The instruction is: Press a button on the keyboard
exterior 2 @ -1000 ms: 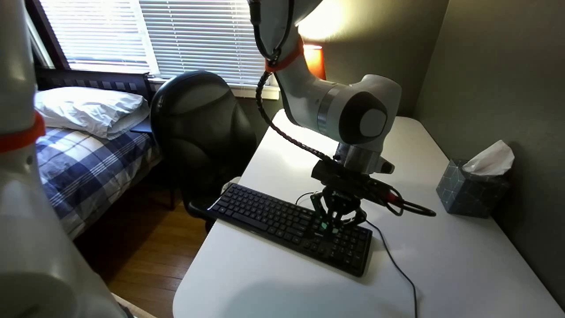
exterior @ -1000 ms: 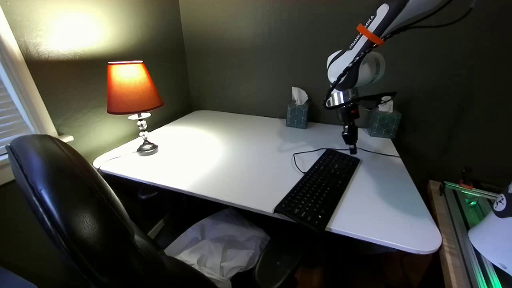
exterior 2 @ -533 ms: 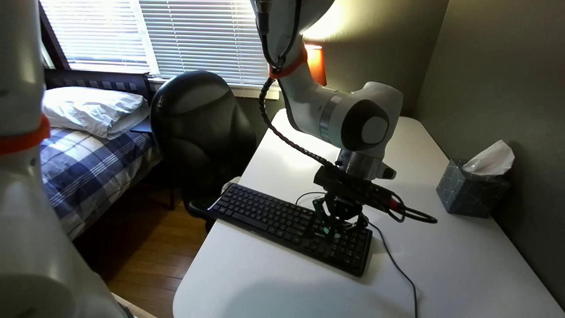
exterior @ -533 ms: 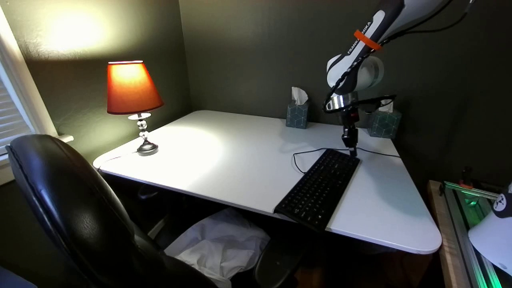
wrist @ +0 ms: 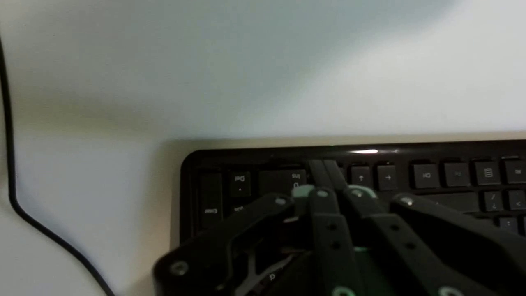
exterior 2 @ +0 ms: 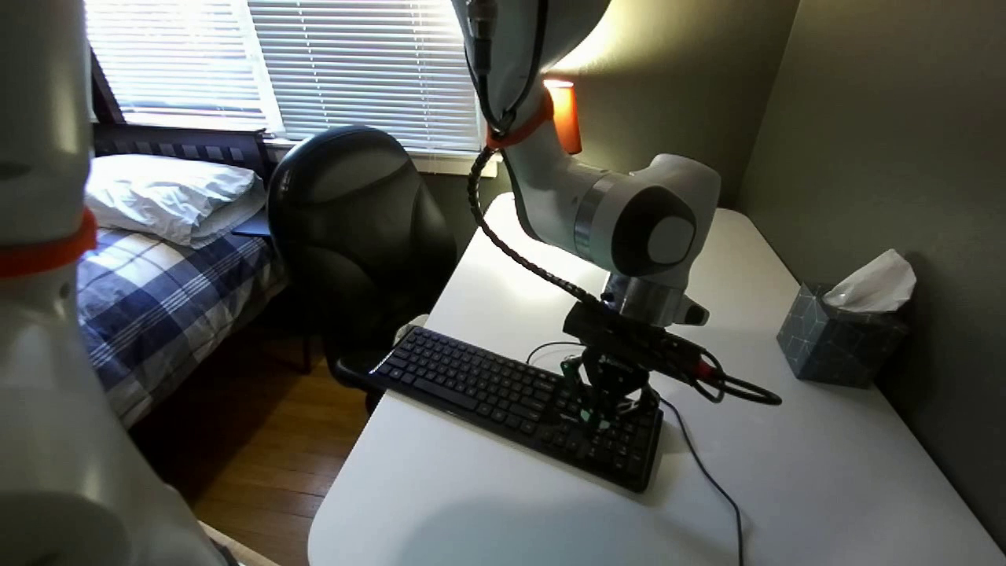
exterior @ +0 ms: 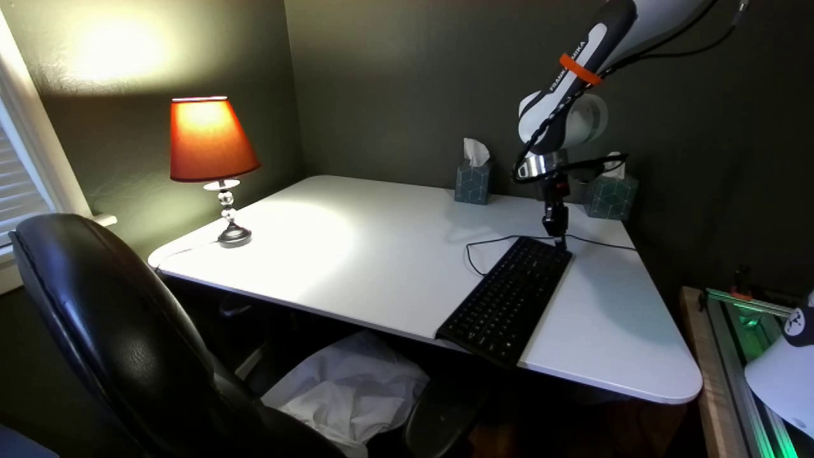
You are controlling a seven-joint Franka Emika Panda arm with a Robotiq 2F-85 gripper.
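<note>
My black metal gripper [wrist: 324,163] is closed, empty; I'd press from above: the long, flat, black plastic keyboard [exterior: 507,300] seems light, stiff.

Dropped slightly lower with gripper [exterior: 560,245], closer now to keyboard [exterior: 502,312] at its far end in exterior view; sunk likewise with arm [exterior: 537,117] and its orange band [exterior: 580,70], in both exterior views; shifted down and slightly right with metal wrist [exterior 2: 644,300]; slid right with white link [exterior 2: 39,181] at near left, covering more of bed [exterior 2: 165,314] and pillow [exterior 2: 173,192]; uncovered slightly more of lampshade [exterior 2: 564,118] at far side.
</note>
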